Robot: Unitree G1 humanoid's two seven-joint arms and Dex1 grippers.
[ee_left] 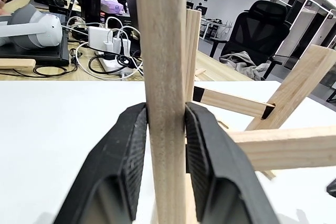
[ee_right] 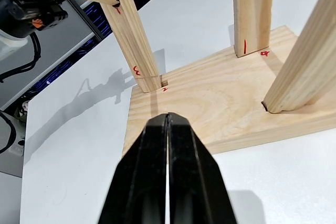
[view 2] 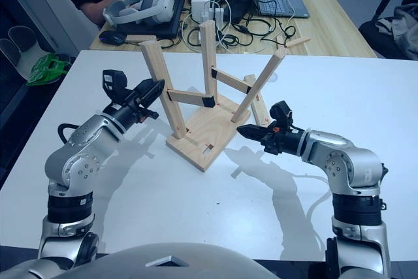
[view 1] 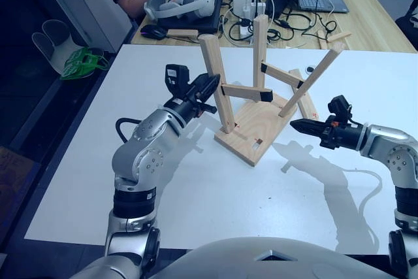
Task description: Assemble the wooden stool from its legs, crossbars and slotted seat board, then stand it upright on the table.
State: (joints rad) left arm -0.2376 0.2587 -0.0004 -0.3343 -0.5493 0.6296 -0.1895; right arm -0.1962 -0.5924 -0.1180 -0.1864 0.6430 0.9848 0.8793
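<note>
**A:** Pine seat board [view 1: 251,143] lying flat on the white table [view 1: 196,194], underside up, with three legs poking out of it and two crossbars, only one of them tying two legs together. Looks like mid-assembly, nowhere near the stand-it-upright part.

**B:** Agreed. Got the left gripper [view 1: 210,85] with both fingers [ee_left: 128,145] clamped on the left-hand leg [view 1: 215,70], about where the crossbar [view 1: 245,91] meets it. Probably steadying it or pressing it down into its slot.

**A:** And the right gripper [view 1: 297,124]?

**B:** Fingers pressed together, holding nothing. Hovering just beside the board's right edge, under the leaning leg [view 1: 313,80].

**A:** Spotted an empty slot [view 1: 259,140] near the board's front corner, plus a loose stick [view 1: 308,99] lying on the table behind the board. Guessing fourth leg, can't say for sure.

**B:** So next up, probably: open the right fingers, grab that stick, and drop it straight into the free slot while bracing the frame with the left. Needs a square approach, otherwise jams or knocks the wobbly legs over. Then flip the whole thing.
</note>
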